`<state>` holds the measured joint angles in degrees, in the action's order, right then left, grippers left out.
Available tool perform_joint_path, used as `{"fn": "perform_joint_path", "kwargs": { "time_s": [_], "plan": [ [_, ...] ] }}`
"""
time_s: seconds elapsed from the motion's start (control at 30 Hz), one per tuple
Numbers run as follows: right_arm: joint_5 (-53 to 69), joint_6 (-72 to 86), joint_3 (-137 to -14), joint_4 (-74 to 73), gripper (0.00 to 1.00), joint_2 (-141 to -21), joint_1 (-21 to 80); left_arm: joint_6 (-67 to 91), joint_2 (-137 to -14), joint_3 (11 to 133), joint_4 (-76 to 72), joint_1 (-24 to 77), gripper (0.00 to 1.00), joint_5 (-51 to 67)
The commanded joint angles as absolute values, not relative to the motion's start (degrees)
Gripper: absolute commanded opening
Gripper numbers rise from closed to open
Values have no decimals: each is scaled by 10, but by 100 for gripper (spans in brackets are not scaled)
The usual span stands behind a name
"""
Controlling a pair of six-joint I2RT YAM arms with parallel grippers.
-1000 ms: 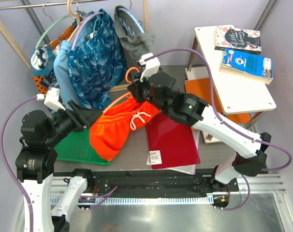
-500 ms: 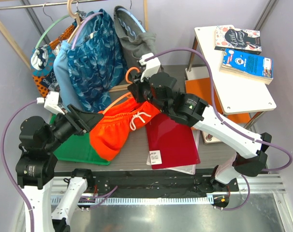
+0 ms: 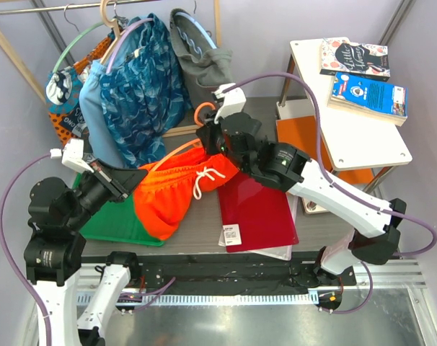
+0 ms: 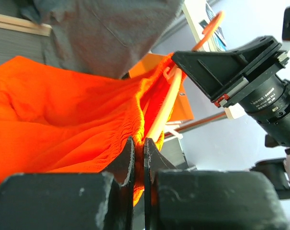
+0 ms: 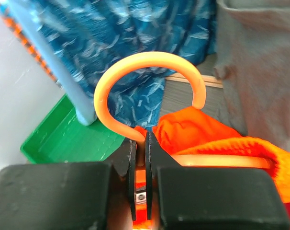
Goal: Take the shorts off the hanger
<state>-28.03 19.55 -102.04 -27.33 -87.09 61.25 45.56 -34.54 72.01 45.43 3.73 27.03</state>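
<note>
Left gripper (image 4: 139,152): previously open, now closed, pinching shorts (image 4: 63,110) waistband. Right gripper (image 5: 141,153): unchanged, clamped on hanger (image 5: 135,60) neck.

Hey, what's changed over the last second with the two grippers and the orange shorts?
The left gripper was open at the edge of the shorts and has now closed on their waistband. The right gripper and the hanger shifted slightly to the right. Otherwise nothing changed: the right gripper stays shut on the hanger's neck, and the shorts are still on the hanger.
</note>
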Motion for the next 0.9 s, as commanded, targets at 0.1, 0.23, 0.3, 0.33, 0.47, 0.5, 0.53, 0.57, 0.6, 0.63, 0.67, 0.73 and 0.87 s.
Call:
{"fn": "perform_joint_path", "kwargs": {
  "time_s": [0.1, 0.23, 0.3, 0.33, 0.47, 0.5, 0.53, 0.57, 0.6, 0.63, 0.67, 0.73, 0.87],
  "plan": [
    [-429, 297, -958, -229, 1, -762, 572, 432, -312, 744, 480, 38, 0, 182],
    [-434, 334, -913, -221, 1, -713, 546, 430, -314, 743, 491, 37, 0, 169],
    [-439, 354, -892, -219, 1, -694, 534, 431, -312, 737, 493, 38, 0, 165],
    [-438, 361, -885, -219, 1, -687, 529, 432, -309, 734, 493, 38, 0, 163],
    [-446, 398, -847, -217, 1, -637, 517, 434, -308, 724, 493, 38, 0, 163],
    [-443, 412, -840, -215, 1, -632, 516, 436, -308, 723, 494, 38, 0, 163],
    [-442, 420, -835, -214, 1, -627, 514, 437, -308, 720, 493, 38, 0, 164],
    [-441, 427, -827, -213, 1, -621, 514, 438, -308, 718, 491, 37, 0, 165],
    [-439, 435, -824, -209, 1, -614, 512, 439, -308, 717, 490, 38, 0, 166],
    [-424, 435, -822, -207, 1, -610, 512, 443, -308, 714, 487, 37, 0, 169],
    [-410, 434, -822, -201, 1, -609, 510, 446, -308, 712, 483, 38, 0, 172],
    [-339, 437, -824, -179, 1, -614, 508, 459, -312, 701, 460, 38, 0, 198],
    [-138, 487, -835, -111, 1, -655, 508, 501, -319, 657, 383, 38, 0, 255]
  ]
}}
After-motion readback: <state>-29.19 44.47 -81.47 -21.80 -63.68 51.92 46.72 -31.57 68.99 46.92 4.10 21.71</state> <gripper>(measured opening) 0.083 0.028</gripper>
